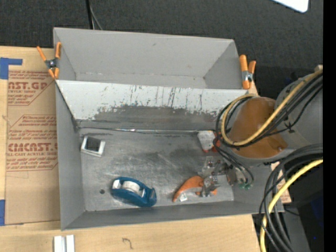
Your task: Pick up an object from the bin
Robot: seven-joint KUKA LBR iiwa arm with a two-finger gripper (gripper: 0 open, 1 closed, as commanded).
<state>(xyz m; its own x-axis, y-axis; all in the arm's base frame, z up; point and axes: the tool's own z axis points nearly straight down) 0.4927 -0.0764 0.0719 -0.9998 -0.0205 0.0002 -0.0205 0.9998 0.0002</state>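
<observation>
My gripper (pixel 211 180) is low in the bin's front right corner, under the arm's orange cover. An orange curved tool-like thing (pixel 187 187) with a pale tip lies on the floor right at the gripper's lower left, its right end touching or partly hidden by the gripper. Whether the gripper has hold of it I cannot tell. A small white and red thing (pixel 206 138) lies just behind the gripper, by the back wall.
A blue tape dispenser (pixel 133 191) lies on the front of the floor, left of the middle. A small grey square block (pixel 93 146) sits at the far left. The arm and its cables cover the bin's right side.
</observation>
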